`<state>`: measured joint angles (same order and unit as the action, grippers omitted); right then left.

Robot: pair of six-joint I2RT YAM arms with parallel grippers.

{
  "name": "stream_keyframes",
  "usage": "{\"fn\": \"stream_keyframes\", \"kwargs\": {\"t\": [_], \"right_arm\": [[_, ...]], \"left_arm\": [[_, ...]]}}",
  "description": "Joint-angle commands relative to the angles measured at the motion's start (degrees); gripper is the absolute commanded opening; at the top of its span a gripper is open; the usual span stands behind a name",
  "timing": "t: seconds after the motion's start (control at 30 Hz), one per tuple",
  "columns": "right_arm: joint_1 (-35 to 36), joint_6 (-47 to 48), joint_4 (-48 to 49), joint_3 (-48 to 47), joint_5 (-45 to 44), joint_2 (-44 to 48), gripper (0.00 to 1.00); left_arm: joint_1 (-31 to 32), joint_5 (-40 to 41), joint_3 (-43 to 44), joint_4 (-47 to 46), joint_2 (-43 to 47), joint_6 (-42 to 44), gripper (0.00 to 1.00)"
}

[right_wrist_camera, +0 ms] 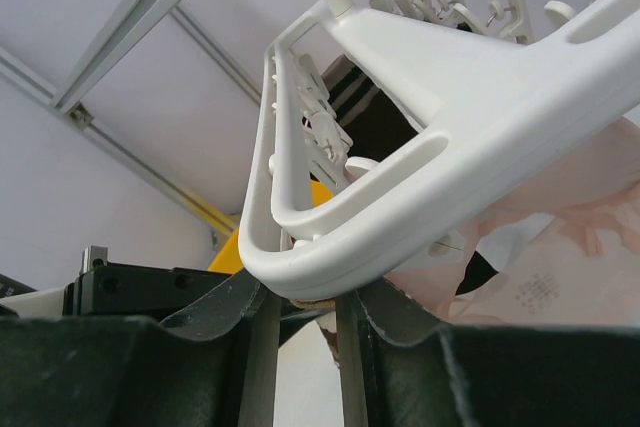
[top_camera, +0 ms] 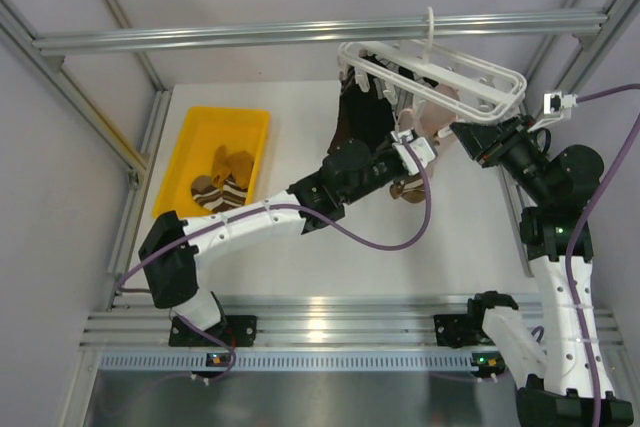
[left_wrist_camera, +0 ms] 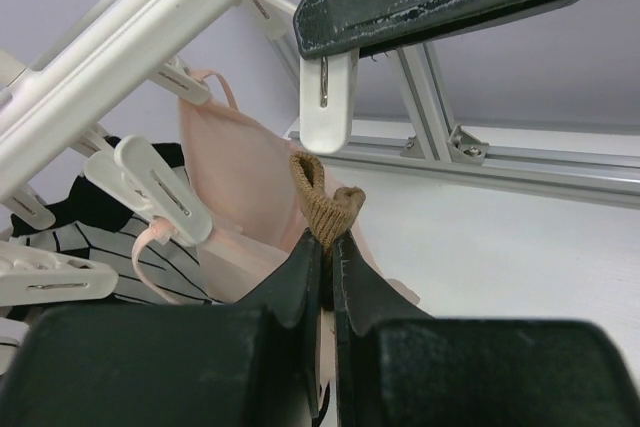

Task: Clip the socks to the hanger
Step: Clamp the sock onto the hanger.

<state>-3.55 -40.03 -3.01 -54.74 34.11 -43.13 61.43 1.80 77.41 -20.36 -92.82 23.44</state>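
Observation:
The white hanger (top_camera: 440, 72) hangs by its hook from the aluminium bar at the back right. A dark sock (top_camera: 362, 112) and a pale pink sock (top_camera: 440, 112) hang from its clips. My left gripper (left_wrist_camera: 328, 242) is shut on the cuff of a brown sock (left_wrist_camera: 325, 202) and holds it just under a white clip (left_wrist_camera: 328, 97). In the top view the left gripper (top_camera: 408, 152) has the brown sock (top_camera: 408, 190) dangling below it. My right gripper (right_wrist_camera: 308, 302) holds the hanger's white rim (right_wrist_camera: 400, 217), its fingers closed partway on it.
A yellow tray (top_camera: 200, 127) at the left holds a brown striped sock (top_camera: 225, 190) and a mustard sock (top_camera: 235, 162). The long aluminium bar (top_camera: 250, 35) crosses above the hanger. A striped sock (left_wrist_camera: 110, 242) hangs left of the pink sock (left_wrist_camera: 240, 177).

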Motion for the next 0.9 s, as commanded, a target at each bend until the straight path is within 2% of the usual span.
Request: {"fn": "stream_keyframes", "kwargs": {"t": [0.0,0.63,0.8,0.87], "right_arm": [[-0.5,1.3,-0.3,-0.5,0.9,0.7,0.0],[-0.5,3.0,-2.1,-0.8,-0.4,0.4,0.0],[-0.5,5.7,-1.7,-0.2,0.1,0.9,0.0],[-0.5,6.5,-1.5,-0.2,0.3,0.9,0.0]], "left_arm": [[0.0,0.0,3.2,-1.9,-0.5,-1.5,0.0],[0.1,-0.7,6.7,-1.0,-3.2,-1.6,0.0],[0.0,-2.1,7.1,-0.3,-3.1,-3.1,0.0],[-0.8,-5.0,7.2,1.5,-2.6,-5.0,0.0]]}}
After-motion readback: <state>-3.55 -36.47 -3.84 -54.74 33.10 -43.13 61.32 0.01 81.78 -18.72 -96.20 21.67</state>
